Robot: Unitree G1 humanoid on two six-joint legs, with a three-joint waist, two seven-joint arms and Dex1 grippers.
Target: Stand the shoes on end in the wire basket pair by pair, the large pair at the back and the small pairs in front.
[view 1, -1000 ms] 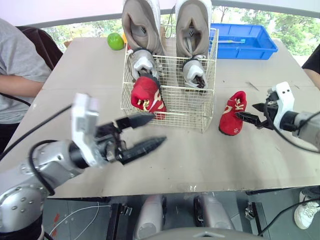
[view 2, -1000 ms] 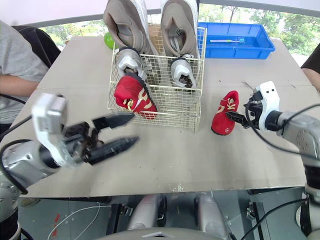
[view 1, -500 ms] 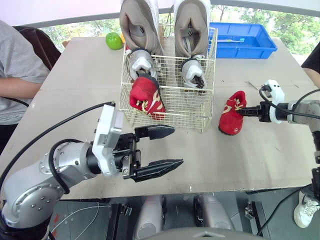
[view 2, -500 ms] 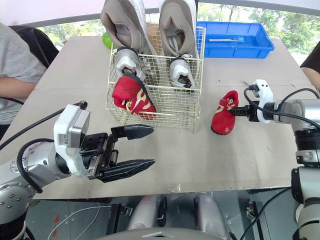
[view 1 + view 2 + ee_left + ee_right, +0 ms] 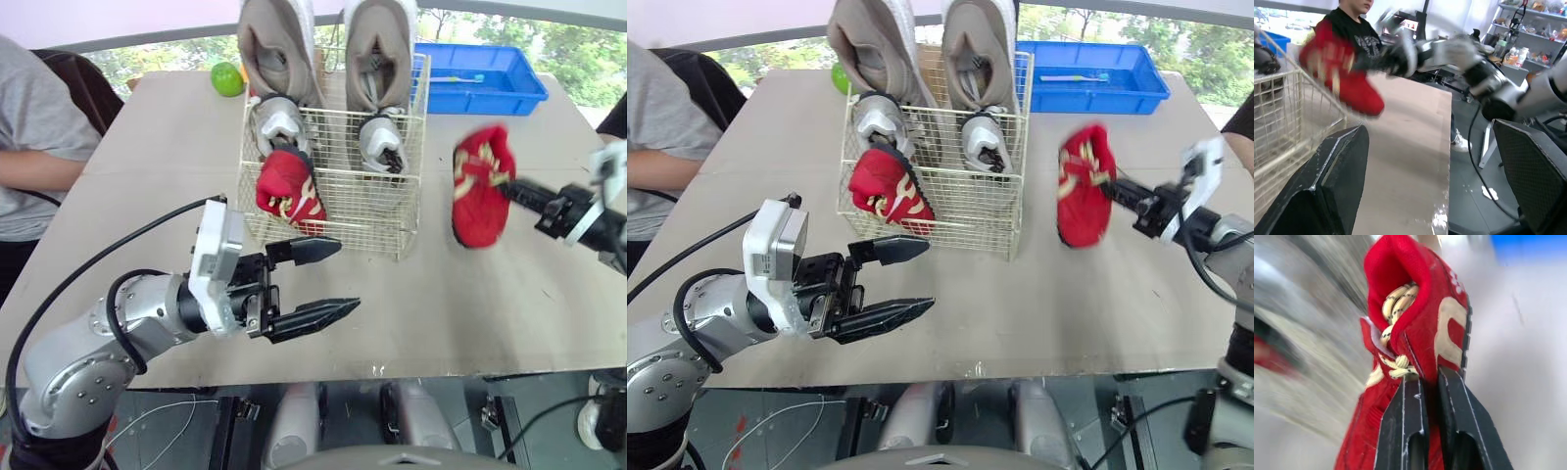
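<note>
My right gripper is shut on the edge of a small red shoe, which hangs lifted above the table to the right of the wire basket. The right wrist view has its two fingers pinching the red shoe near the laces. Inside the basket two large grey shoes stand on end at the back, two small grey shoes before them, and another red shoe at the front left. My left gripper stands open in front of the basket, holding nothing.
A blue tray sits at the back right of the table and a green ball at the back left. A person in a grey shirt sits at the left edge; another person's arm is at the right.
My right gripper closed on the red shoe that lay on the table and raised it, swinging it up and slightly right. The left gripper came forward in front of the basket, staying open.
</note>
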